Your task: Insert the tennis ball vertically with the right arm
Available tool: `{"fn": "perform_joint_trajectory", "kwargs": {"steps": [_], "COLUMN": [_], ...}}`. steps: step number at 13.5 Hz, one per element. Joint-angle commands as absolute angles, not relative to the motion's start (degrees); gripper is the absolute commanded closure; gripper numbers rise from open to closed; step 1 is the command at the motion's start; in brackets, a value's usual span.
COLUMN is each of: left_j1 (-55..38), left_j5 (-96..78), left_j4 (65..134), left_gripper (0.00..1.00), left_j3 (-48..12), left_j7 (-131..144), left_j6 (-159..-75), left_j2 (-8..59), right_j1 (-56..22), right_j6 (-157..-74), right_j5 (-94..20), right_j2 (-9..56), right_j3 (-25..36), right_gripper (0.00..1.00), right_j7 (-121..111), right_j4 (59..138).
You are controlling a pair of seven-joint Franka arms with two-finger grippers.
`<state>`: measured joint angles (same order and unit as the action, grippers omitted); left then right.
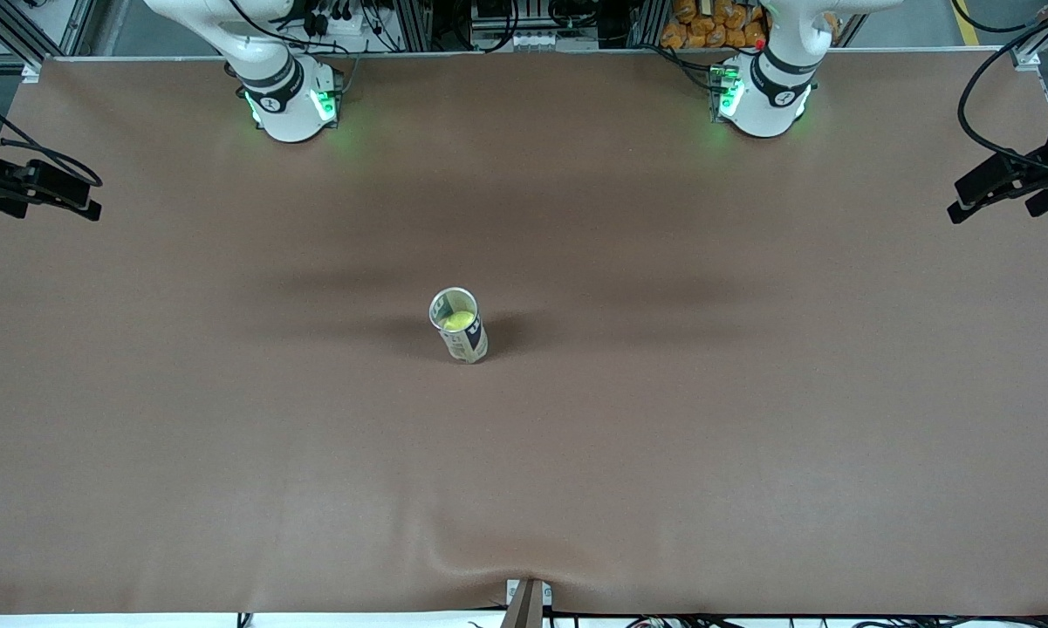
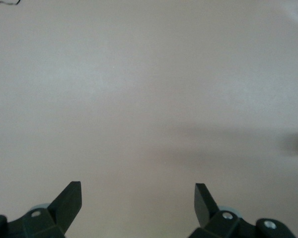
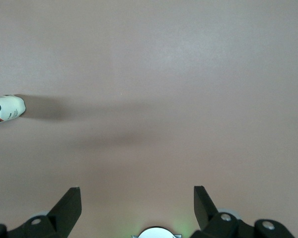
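An open tennis-ball can (image 1: 459, 325) stands upright near the middle of the brown table, with a yellow-green tennis ball (image 1: 458, 322) inside it. In the right wrist view the can's white labelled side (image 3: 6, 110) shows at the picture's edge. My right gripper (image 3: 137, 203) is open and empty, high over bare table near its own base (image 1: 290, 103). My left gripper (image 2: 138, 201) is open and empty over bare table. Both hands show in the front view; the arms' bases and lower links do too.
The left arm's base (image 1: 763, 100) stands at the table's edge farthest from the front camera. My black grippers (image 1: 1017, 174) (image 1: 30, 187) jut in at both ends of the table. A fold in the brown cover (image 1: 524, 571) sits at the edge nearest the camera.
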<state>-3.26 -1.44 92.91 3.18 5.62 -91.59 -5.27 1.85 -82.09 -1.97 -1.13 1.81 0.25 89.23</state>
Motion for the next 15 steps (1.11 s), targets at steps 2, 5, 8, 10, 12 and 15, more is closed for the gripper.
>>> {"fn": "perform_joint_trajectory", "kwargs": {"steps": [2,5,8,10,12,15], "left_j1": [-3.4,-2.9,-2.6,-3.0,-3.2,-3.2], "left_j5": [-0.6,-0.7,-0.9,-0.9,-0.9,-0.9], "left_j4": [92.1,92.1,92.1,92.0,91.8,91.2], "left_gripper": [0.00,0.00,0.00,0.00,0.00,0.00], "left_j3": [3.2,2.8,2.8,2.8,2.8,2.8], "left_j7": [5.1,2.7,2.6,2.5,2.2,2.0], "left_j6": [-91.5,-91.3,-91.1,-91.1,-91.1,-91.1], "left_j2": [-5.8,-5.7,-5.4,-5.4,-5.3,-4.8], "right_j1": [2.4,2.4,2.4,2.4,2.4,2.4], "right_j6": [-81.7,-81.7,-81.7,-81.7,-81.7,-81.7], "right_j5": [-1.8,-1.8,-1.8,-1.8,-1.8,-1.8], "right_j2": [-1.5,-1.4,-1.4,-1.4,-1.5,-1.4], "right_j3": [1.3,1.3,1.3,1.3,1.3,1.3], "right_gripper": [0.00,0.00,0.00,0.00,0.00,0.00], "right_j7": [0.6,0.6,0.6,0.6,0.6,0.6], "right_j4": [89.7,90.1,90.1,90.2,90.2,90.2]}}
